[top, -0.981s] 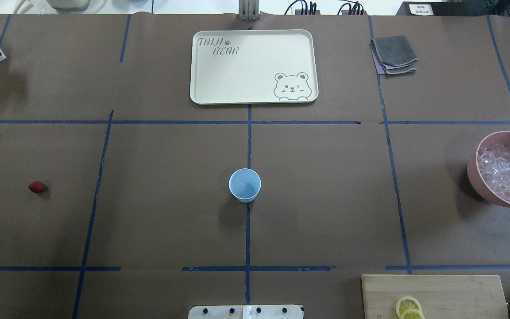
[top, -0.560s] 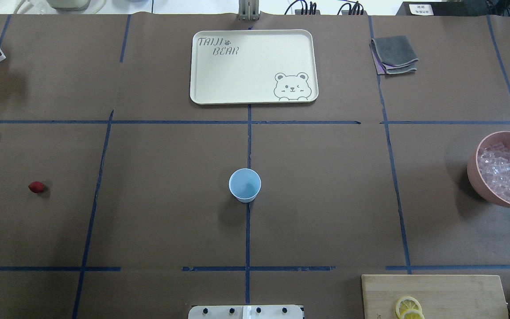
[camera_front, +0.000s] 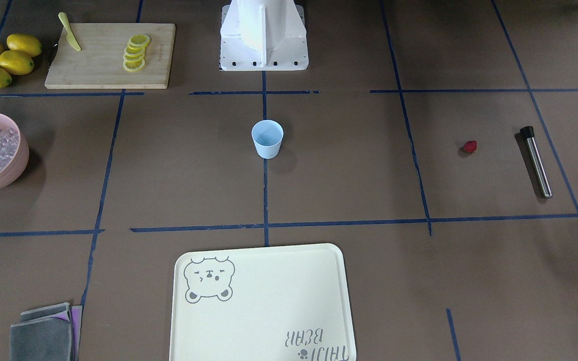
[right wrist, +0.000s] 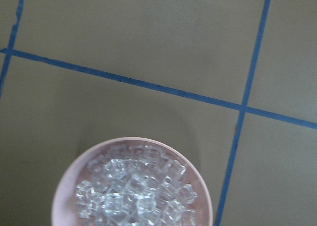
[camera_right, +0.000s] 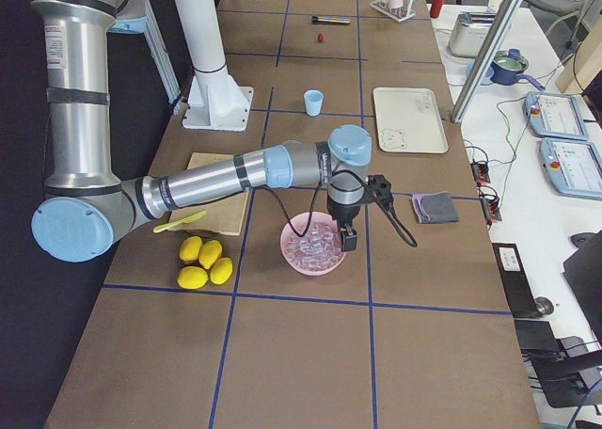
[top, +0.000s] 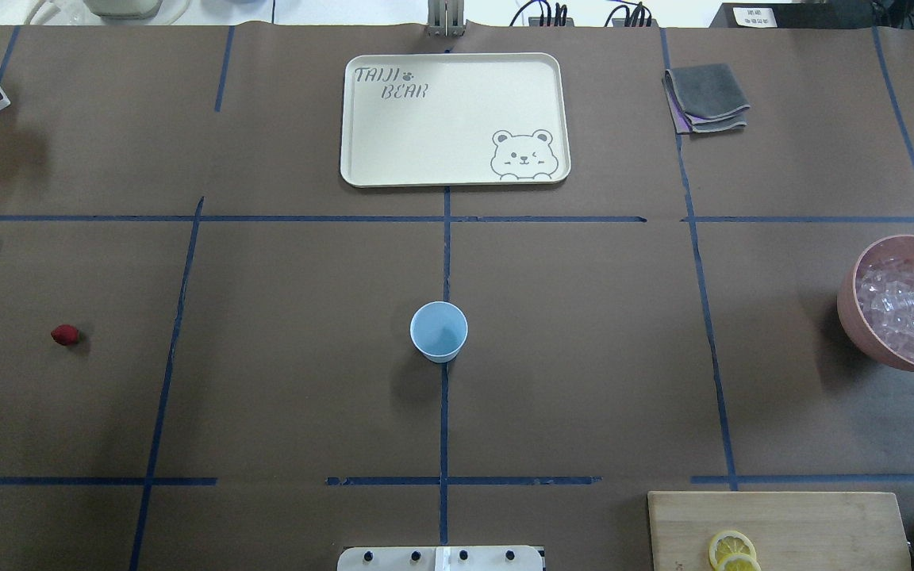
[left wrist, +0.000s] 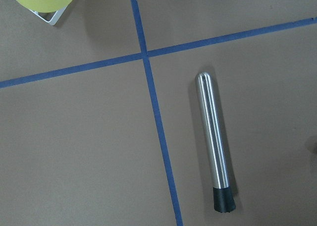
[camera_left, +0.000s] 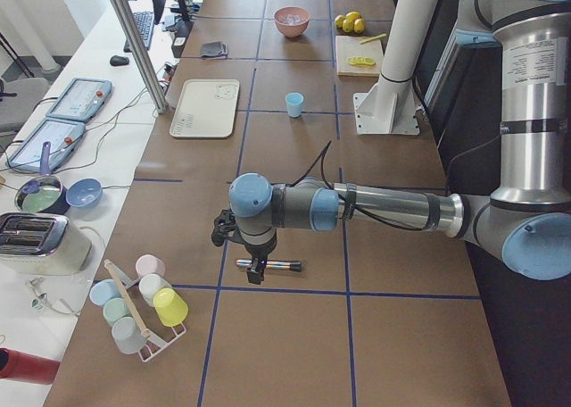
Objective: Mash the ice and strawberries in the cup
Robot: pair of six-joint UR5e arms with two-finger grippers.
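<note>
The pale blue cup (top: pixel 439 331) stands upright and empty at the table's middle; it also shows in the front view (camera_front: pixel 267 139). The dark red strawberry (top: pixel 65 335) lies far left, next to a steel muddler (left wrist: pixel 213 141). The ice (right wrist: pixel 133 191) fills a pink bowl (top: pixel 850 317) at the far right. My left gripper (camera_left: pixel 256 271) hangs just above the muddler; I cannot tell if it is open or shut. My right gripper (camera_right: pixel 349 241) hangs over the bowl's rim; I cannot tell its state either. Neither wrist view shows any fingers.
A cream bear tray (top: pixel 362 119) lies at the back middle, folded grey cloths (top: pixel 707 99) at the back right. A cutting board (camera_front: pixel 93 70) with lemon slices, a knife (camera_front: pixel 69 31) and whole lemons (camera_front: pixel 3 60) lie near my right. A cup rack (camera_left: pixel 134 309) stands far left.
The light and shade on the ice bowl have shifted a little. The cup, the strawberry and the muddler have not moved.
</note>
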